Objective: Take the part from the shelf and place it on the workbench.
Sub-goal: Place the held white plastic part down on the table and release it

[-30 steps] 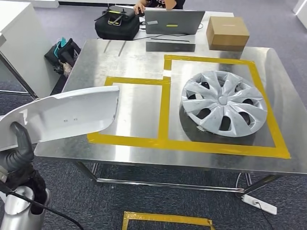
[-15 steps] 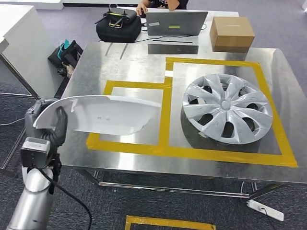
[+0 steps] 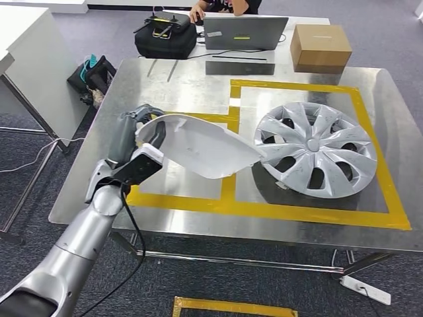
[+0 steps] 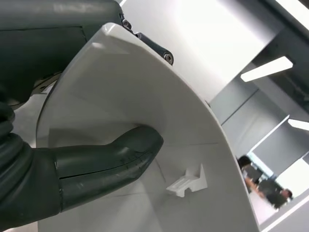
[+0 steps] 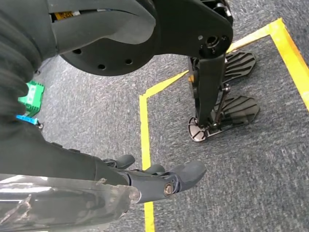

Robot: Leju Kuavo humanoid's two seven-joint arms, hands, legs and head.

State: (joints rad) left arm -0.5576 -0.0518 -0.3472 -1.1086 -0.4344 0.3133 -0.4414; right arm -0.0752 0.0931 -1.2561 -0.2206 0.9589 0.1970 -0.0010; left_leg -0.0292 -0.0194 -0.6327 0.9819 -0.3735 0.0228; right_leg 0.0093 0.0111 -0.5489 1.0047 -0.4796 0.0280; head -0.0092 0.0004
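A long curved white plastic part [image 3: 204, 148] hangs over the left yellow-taped square of the steel workbench [image 3: 190, 86], its far tip close to the silver wheel cover [image 3: 315, 148]. My left hand [image 3: 133, 135] grips the part at its left end. In the left wrist view the dark thumb [image 4: 109, 162] presses on the part's white inner face [image 4: 175, 145]. My right hand [image 5: 160, 181] hangs low above grey carpet, its fingers apart and holding nothing.
A cardboard box [image 3: 320, 45], a laptop [image 3: 244, 30] and a black bag [image 3: 164, 33] stand at the bench's far edge, where a person's hand [image 3: 193, 12] rests. A white cabinet [image 3: 30, 66] is at the left. A power strip [image 3: 364, 285] lies on the floor.
My left arm has swung the white part rightward and forward, from beside the bench's left edge to over the left taped square. The camera view shifted slightly.
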